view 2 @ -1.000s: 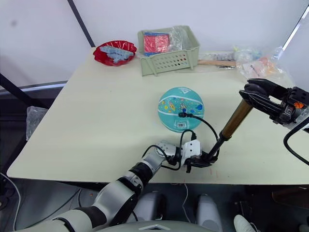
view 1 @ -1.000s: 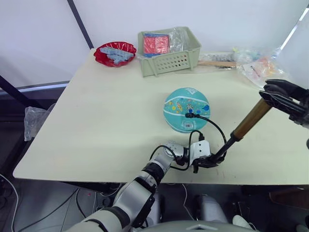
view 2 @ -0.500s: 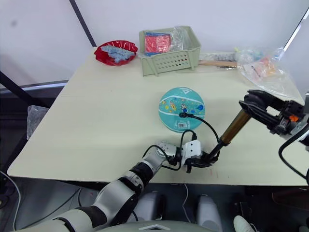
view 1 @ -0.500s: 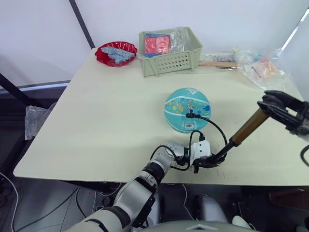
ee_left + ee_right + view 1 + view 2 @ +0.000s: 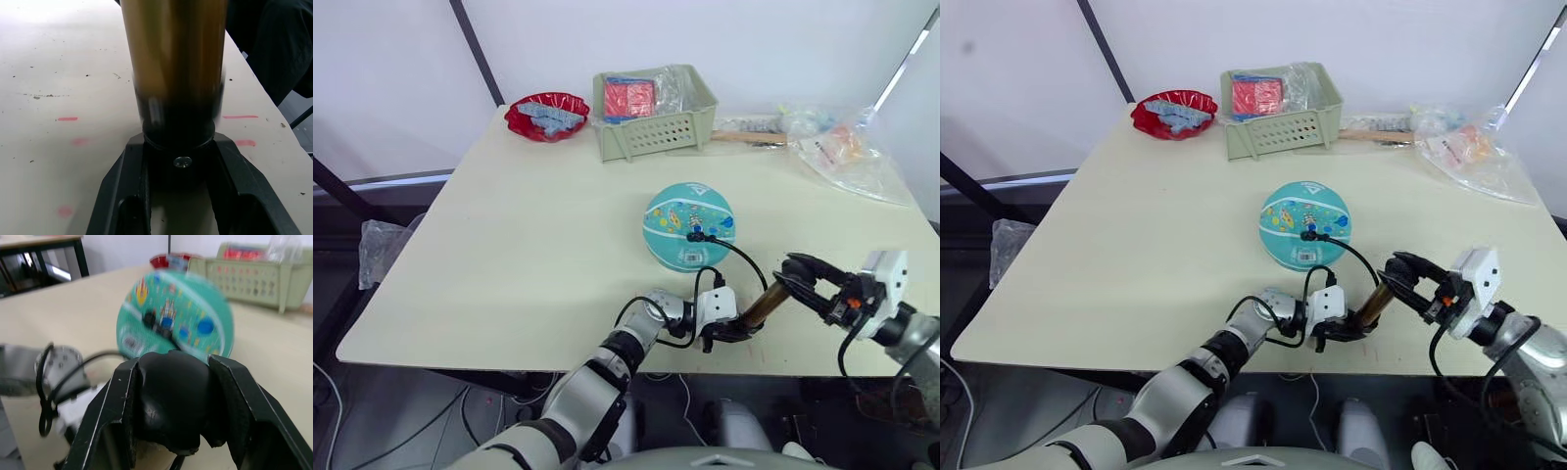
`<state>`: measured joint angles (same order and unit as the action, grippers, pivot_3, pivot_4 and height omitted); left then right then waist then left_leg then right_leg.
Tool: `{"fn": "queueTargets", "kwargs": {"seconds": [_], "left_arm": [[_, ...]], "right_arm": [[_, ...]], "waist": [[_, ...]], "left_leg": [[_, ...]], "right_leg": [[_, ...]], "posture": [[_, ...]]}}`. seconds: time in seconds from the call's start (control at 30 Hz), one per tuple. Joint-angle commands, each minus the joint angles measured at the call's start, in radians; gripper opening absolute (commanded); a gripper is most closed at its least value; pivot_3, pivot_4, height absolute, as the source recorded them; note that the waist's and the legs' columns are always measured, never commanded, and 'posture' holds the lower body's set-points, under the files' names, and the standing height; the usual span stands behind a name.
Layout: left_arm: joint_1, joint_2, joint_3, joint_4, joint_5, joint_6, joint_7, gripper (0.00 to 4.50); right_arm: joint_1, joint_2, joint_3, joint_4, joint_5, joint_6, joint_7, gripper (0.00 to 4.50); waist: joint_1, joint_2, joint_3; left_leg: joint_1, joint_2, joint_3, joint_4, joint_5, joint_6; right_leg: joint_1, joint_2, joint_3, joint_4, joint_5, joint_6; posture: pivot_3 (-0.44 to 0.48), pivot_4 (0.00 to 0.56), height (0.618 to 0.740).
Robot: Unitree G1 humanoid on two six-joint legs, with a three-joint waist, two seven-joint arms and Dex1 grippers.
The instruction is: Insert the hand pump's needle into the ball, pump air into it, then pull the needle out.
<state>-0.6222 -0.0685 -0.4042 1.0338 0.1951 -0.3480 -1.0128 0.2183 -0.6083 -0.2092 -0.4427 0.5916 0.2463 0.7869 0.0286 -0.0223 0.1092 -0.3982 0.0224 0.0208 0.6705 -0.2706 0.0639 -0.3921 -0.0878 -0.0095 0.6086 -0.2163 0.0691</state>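
Note:
The teal ball [image 5: 690, 228] rests mid-table. A black fitting [image 5: 697, 235] sits against its near side, with the needle hidden inside it. The thin black hose [image 5: 751, 262] loops from that fitting down to the hand pump [image 5: 759, 305], which leans low to the right. My left gripper [image 5: 734, 331] is shut on the pump's black base [image 5: 178, 142], just below the gold barrel [image 5: 173, 58]. My right gripper [image 5: 795, 274] is shut on the black handle [image 5: 171, 396], close to the barrel's upper end. The right wrist view shows the ball [image 5: 176, 316] just beyond the handle.
A green basket [image 5: 654, 110] holding a red packet stands at the back. A red bowl [image 5: 546, 116] sits to its left. Clear plastic bags [image 5: 847, 149] lie at the back right. The pump's base is near the table's front edge [image 5: 607, 364].
My right gripper has come down and left with the handle, pushing it and the barrel toward the base, and the pump now leans lower. The left gripper and the ball have stayed put.

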Motion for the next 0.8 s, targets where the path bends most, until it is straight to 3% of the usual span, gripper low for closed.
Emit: {"fn": "queueTargets", "kwargs": {"seconds": [0.03, 0.33, 0.53, 0.8], "left_arm": [[0.037, 0.012, -0.036, 0.062, 0.040, 0.045, -0.015, 1.03], [0.036, 0.012, -0.038, 0.068, 0.042, 0.041, -0.018, 1.03], [0.029, 0.011, -0.039, 0.076, 0.043, 0.036, -0.019, 1.03], [0.025, 0.007, -0.040, 0.085, 0.043, 0.030, -0.019, 1.03]], "right_arm": [[0.040, 0.007, 0.074, 0.042, -0.058, 0.021, 0.009, 1.65], [-0.074, -0.056, -0.165, -0.072, 0.217, 0.112, -0.003, 1.65], [-0.202, -0.199, -0.370, -0.078, 0.481, 0.252, -0.034, 1.65], [-0.391, -0.345, -0.518, -0.012, 0.704, 0.368, -0.087, 1.65]], "waist": [[-0.003, -0.001, -0.001], [-0.007, 0.007, 0.007], [0.001, 0.009, 0.016], [0.010, 0.009, 0.025]], "left_leg": [[0.000, 0.000, 0.000, 0.000, 0.000, 0.000], [-0.001, -0.001, 0.000, 0.000, 0.000, 0.000], [-0.004, -0.004, 0.001, 0.000, 0.000, 0.000], [-0.011, -0.004, -0.001, 0.002, 0.000, 0.000]], "right_leg": [[0.000, 0.000, 0.000, 0.000, 0.000, 0.000], [0.000, -0.003, 0.000, 0.000, 0.000, 0.000], [-0.002, -0.005, 0.000, 0.000, 0.000, 0.001], [-0.007, -0.005, -0.002, -0.001, 0.000, 0.001]], "posture": [[0.000, 0.150, 0.738], [0.000, 0.150, 0.738], [0.000, 0.150, 0.738], [0.000, 0.150, 0.738]]}}
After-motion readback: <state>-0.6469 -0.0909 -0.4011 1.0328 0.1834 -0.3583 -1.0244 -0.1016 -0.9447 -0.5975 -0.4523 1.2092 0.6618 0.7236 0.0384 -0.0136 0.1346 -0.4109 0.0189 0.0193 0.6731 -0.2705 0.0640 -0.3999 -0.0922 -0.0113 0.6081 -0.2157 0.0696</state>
